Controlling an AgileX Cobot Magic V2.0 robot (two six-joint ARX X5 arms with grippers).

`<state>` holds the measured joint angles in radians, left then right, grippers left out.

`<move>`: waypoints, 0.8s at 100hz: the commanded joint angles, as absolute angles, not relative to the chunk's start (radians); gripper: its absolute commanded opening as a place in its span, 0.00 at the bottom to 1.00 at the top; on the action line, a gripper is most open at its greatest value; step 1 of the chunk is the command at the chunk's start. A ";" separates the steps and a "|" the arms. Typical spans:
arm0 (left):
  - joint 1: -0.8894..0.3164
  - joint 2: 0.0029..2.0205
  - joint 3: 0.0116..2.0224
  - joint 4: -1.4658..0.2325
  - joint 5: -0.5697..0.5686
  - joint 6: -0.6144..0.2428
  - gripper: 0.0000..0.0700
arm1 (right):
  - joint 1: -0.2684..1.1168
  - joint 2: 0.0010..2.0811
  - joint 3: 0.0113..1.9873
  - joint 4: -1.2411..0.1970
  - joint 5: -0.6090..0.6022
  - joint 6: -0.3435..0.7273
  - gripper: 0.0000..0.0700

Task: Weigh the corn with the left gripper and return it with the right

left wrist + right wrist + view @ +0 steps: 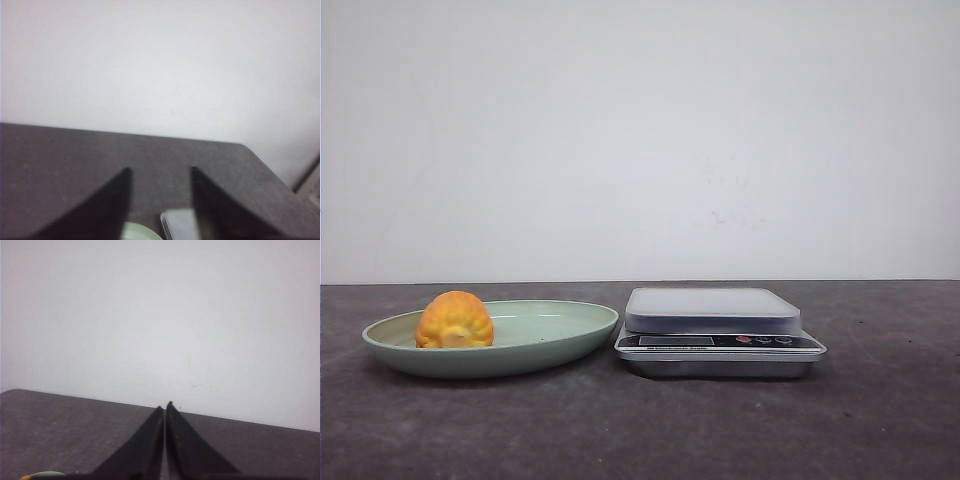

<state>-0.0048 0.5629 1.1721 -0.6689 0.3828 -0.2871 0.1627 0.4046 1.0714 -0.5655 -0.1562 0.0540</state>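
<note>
One scale (720, 330), one plate (535, 352), one corn (454, 320)

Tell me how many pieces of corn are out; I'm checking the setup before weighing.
1. The corn lies in the green plate, on its left side, left of the scale. No other piece shows, though the plate's rim may hide something low.

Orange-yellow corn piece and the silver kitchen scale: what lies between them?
Only the pale green oval plate's bare surface and rim, seen in the front view.
</note>
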 commanded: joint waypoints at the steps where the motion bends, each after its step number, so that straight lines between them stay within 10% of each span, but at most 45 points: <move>1: -0.005 0.566 1.191 -0.683 0.395 -0.277 0.67 | 0.163 0.410 1.090 -0.559 -0.157 0.044 0.36; 14: -0.005 0.566 1.191 -0.730 0.426 -0.298 0.93 | 0.163 0.410 1.090 -0.559 -0.157 0.044 1.00; 80: -0.005 0.632 1.190 -0.973 0.442 -0.311 0.90 | 0.163 0.410 1.090 -0.578 -0.157 0.045 1.00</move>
<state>-0.0048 0.5995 1.1725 -0.9573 0.4431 -0.3065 0.1627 0.4046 1.0714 -0.5842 -0.1562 0.0486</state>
